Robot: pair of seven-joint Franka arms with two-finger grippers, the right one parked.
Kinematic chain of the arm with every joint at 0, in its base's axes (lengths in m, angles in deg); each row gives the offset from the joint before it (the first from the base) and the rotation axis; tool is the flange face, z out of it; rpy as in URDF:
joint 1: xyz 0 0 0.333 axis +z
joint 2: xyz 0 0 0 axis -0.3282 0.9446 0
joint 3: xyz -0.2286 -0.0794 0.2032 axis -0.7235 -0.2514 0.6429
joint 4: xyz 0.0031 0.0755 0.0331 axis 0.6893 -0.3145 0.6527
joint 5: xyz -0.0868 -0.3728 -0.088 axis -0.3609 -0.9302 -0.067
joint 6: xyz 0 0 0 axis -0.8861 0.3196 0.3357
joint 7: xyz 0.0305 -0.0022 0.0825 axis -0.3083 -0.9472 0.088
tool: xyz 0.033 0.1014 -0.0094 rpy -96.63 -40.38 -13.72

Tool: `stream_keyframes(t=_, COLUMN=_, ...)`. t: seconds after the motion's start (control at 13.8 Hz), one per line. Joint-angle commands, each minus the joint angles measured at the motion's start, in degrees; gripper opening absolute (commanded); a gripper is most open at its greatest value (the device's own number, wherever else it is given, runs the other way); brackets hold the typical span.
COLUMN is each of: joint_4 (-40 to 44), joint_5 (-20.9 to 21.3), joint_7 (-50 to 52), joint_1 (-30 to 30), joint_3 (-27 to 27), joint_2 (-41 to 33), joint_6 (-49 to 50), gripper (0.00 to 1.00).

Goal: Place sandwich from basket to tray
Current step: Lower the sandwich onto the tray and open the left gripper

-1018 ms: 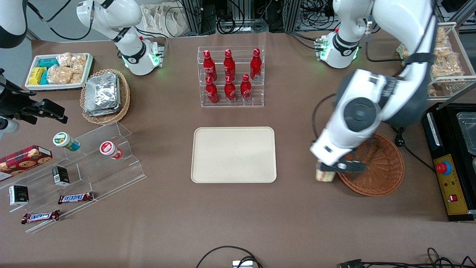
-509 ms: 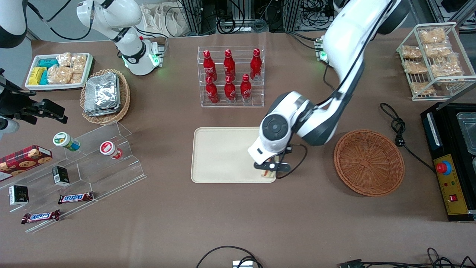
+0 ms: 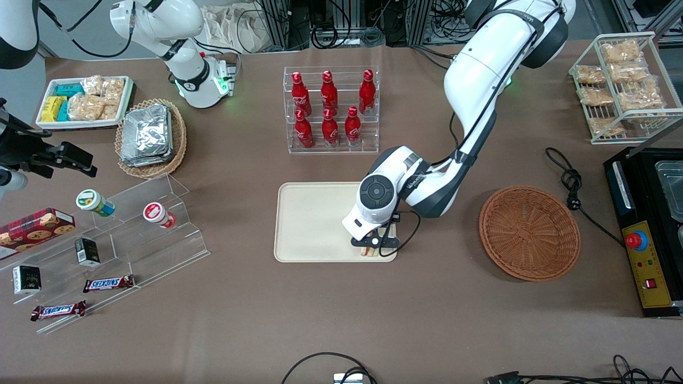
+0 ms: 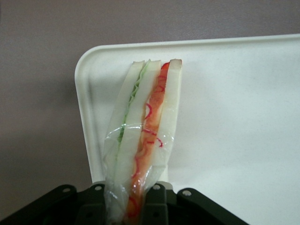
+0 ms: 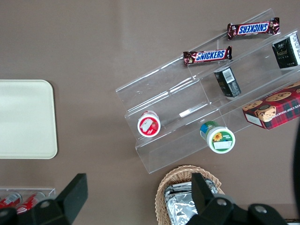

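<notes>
In the front view, the parked arm's end of the tabletop [image 3: 240,320] carries a clear stepped display [image 3: 133,234] with snack bars and small jars, and a pale wicker basket of foil packets [image 3: 151,137] farther from the camera. The right wrist view shows that display [image 5: 211,108] from above and two bare corners of the tray [image 5: 28,119]. Next toward the middle stands a clear rack of red bottles [image 3: 331,109], with the tray [image 3: 315,224] nearer the camera than the rack. The hand [image 3: 373,246] sits low over the tray corner that is nearest the camera on the working arm's side; in this view the arm covers most of the sandwich [image 3: 369,252], leaving only a sliver visible at the tray rim. The left wrist view supplies what the front view hides: the hand [image 4: 131,206] is closed on the sandwich [image 4: 145,136], which is in clear wrap and stands on edge with green and red filling layers showing, over a rounded corner of the tray [image 4: 234,117]. Contact between sandwich and tray cannot be determined. Toward the working arm's end lies the basket [image 3: 529,232], well apart from the tray, with nothing in it.
</notes>
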Motion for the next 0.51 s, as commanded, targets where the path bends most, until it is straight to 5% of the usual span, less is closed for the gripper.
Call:
stream_keyframes(t=0.0, joint_4=1.33, joint_5=-0.29, joint_7=1.32, joint_1=-0.19, joint_3=0.42, joint_2=1.26, joint_6=-0.08, gripper=0.48)
stream_keyframes(t=0.07, joint_4=1.15, joint_5=-0.29, joint_7=0.89, joint_1=0.08, joint_3=0.42, joint_2=1.18, joint_6=0.27, gripper=0.99)
stream_keyframes(t=0.44, joint_4=0.98, joint_5=-0.47, joint_7=1.58, joint_1=0.17, joint_3=0.33, joint_2=-2.06, joint_6=2.46, gripper=1.0)
